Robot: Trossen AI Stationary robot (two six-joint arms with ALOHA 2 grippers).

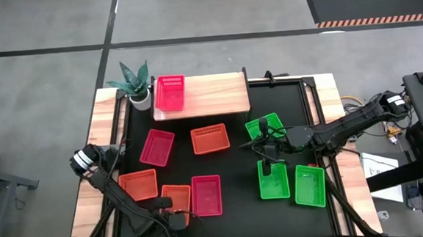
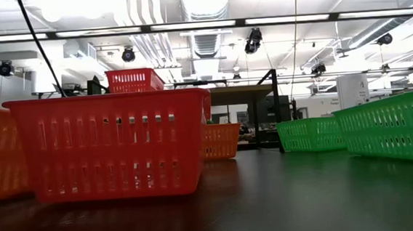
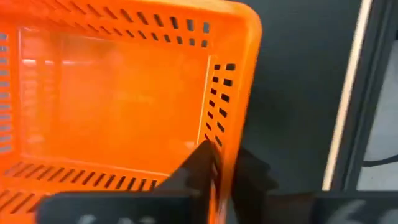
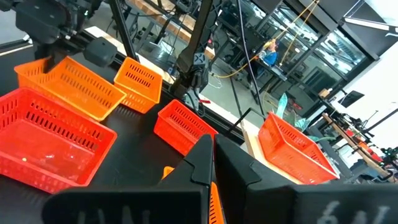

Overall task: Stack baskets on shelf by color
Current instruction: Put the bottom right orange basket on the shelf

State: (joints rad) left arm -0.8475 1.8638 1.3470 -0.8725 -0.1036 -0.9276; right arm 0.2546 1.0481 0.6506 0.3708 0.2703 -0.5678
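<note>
Three green baskets [image 1: 273,179] lie at the table's right. Orange baskets [image 1: 210,138] and red ones [image 1: 157,147] are spread over the middle and left. One red basket [image 1: 170,92] stands on the wooden shelf [image 1: 217,94] at its left end. My left gripper [image 3: 227,177] is at the near-left, on an orange basket [image 1: 176,200]. My right gripper [image 1: 268,159] hovers shut above the gap between two green baskets, holding nothing. My left gripper holds the orange basket by a side wall near a corner [image 3: 219,134], with one finger [image 3: 202,165] inside the basket and the other [image 3: 252,177] outside it. The fingers come from above, pointing down. Whether the basket is off the table I cannot tell.
A potted plant [image 1: 136,83] stands at the far left, beside the shelf. Another orange basket [image 1: 138,185] and a red one [image 1: 206,194] lie close on either side of the held basket. The shelf's middle and right are bare wood.
</note>
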